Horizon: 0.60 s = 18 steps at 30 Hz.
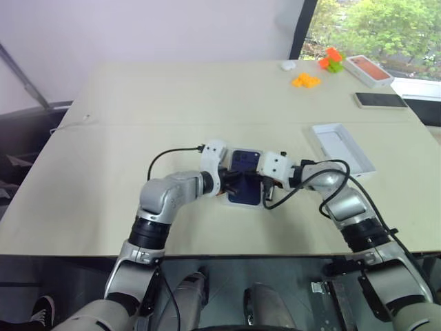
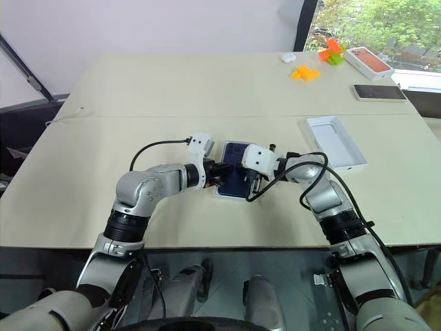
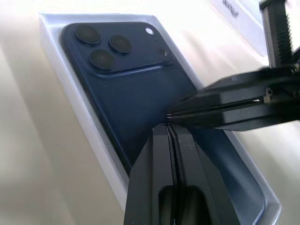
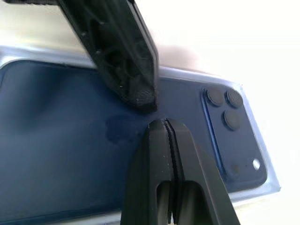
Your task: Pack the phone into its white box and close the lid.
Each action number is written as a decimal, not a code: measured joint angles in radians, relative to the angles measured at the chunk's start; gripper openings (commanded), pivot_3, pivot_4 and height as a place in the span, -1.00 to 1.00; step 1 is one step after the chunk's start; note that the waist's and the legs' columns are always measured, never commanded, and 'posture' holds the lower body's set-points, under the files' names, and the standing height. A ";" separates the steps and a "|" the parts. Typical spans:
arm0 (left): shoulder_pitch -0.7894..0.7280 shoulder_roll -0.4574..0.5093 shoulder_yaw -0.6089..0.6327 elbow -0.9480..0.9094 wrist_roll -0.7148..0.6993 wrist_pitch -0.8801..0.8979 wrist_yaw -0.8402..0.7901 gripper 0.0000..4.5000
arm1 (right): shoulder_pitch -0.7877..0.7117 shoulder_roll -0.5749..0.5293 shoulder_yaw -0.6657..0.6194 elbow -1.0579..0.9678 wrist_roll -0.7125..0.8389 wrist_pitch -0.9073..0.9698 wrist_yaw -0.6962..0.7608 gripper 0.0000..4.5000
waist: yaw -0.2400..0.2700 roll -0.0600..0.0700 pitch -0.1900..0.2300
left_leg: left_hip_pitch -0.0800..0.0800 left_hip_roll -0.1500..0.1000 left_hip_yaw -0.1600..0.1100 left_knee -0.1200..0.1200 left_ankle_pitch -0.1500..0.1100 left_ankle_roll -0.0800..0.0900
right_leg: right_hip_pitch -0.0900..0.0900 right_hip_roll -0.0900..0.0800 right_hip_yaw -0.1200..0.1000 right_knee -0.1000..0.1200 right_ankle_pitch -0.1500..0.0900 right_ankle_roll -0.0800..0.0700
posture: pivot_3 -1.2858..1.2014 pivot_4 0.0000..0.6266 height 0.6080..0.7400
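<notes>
**Seating: phone in box, lid off**

Lying back-up in the white box (image 3: 82,117), the phone (image 3: 136,98) fills the tray almost to its thin rim, with the camera cluster at the far end from the robot. The box rests flat on the table (image 1: 138,103), near the front edge and between the two arms.

Left gripper (image 3: 171,129): fingers clenched together, holding nothing, tips over the middle of the phone's glossy back. Whether the tips touch the glass cannot be told.

Right gripper (image 4: 164,123): fingers likewise pressed shut and empty, tips meeting the left gripper's tips from the opposite side over the same spot on the phone.

The lid (image 1: 342,149) lies open side up on the table, well apart from the box, on the robot's right. Its interior holds nothing that can be made out.

At the far right corner of the table: an orange-topped box (image 1: 368,70), a black phone (image 1: 380,101) just beside it, and small orange and green pieces (image 1: 305,81) nearby. A small white object (image 1: 288,65) lies close to them.
</notes>
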<state>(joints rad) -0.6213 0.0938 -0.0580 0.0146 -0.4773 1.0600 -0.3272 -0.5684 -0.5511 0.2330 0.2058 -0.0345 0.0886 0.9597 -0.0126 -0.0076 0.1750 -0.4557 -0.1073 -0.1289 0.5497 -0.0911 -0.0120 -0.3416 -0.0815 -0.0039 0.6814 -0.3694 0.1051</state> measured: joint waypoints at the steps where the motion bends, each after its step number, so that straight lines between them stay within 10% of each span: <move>1: 0.000 0.008 0.016 0.000 -0.007 0.002 -0.001 -0.97 | 0.000 -0.005 -0.015 -0.003 0.021 0.014 0.011 -0.98 | 0.000 0.000 0.000 | -0.001 0.000 0.000 0.000 0.000 0.000 | 0.000 0.000 0.000 0.000 0.000 0.000 | 0.03 -0.52 1.00; 18: 0.013 0.092 0.004 0.073 0.044 -0.047 -0.054 -0.97 | 0.055 -0.145 -0.066 0.079 -0.014 -0.072 0.023 -0.98 | 0.001 0.000 0.000 | -0.004 0.000 0.001 -0.004 0.003 0.001 | -0.003 0.000 0.000 0.000 0.000 0.000 | 0.03 -0.52 1.00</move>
<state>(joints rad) -0.6080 0.1860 -0.0541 0.0873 -0.4336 1.0129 -0.3813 -0.5129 -0.6963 0.1674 0.2853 -0.0485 0.0164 0.9824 -0.0116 -0.0076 0.1751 -0.4597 -0.1074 -0.1280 0.5458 -0.0885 -0.0106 -0.3446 -0.0817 -0.0038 0.6814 -0.3692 0.1053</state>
